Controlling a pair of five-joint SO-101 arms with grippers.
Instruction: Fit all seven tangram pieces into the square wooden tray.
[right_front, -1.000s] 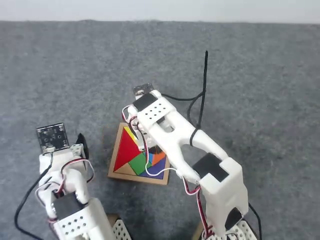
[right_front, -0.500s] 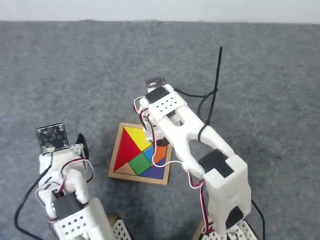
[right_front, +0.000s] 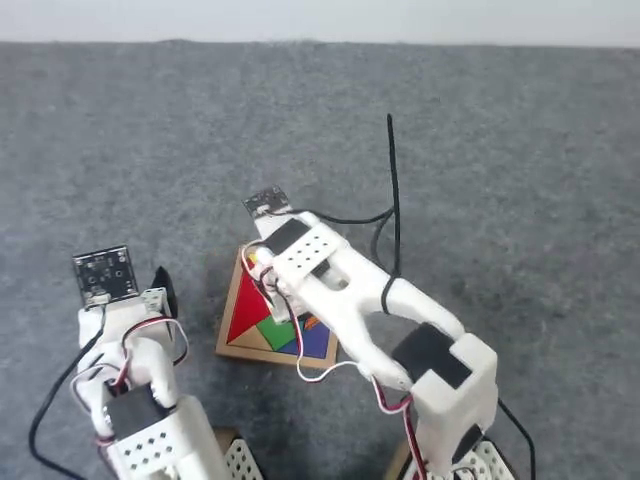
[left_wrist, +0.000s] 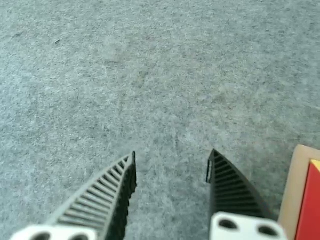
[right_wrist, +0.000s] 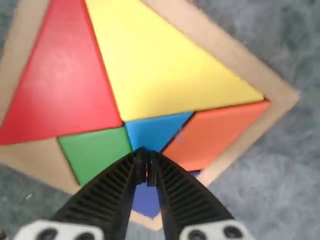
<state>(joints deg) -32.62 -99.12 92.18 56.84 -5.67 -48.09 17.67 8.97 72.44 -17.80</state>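
Our right gripper (right_wrist: 147, 161) just swung back over the tray (right_wrist: 282, 95), pinched shut on nothing, so we're probably nudging pieces (right_wrist: 165, 70) flush; left gripper (left_wrist: 172, 165) sits open, empty.

- Right arm (right_front: 340, 285) stretched over the wooden tray (right_front: 262, 353), covering its far and right part.
- Seen in tray: red triangle (right_front: 246, 308), green square (right_front: 276, 333), blue piece (right_front: 318, 342), edges touching.
- Left arm (right_front: 135, 370) left of tray, apart from it.
- Grey carpet (right_front: 520, 170) under all.
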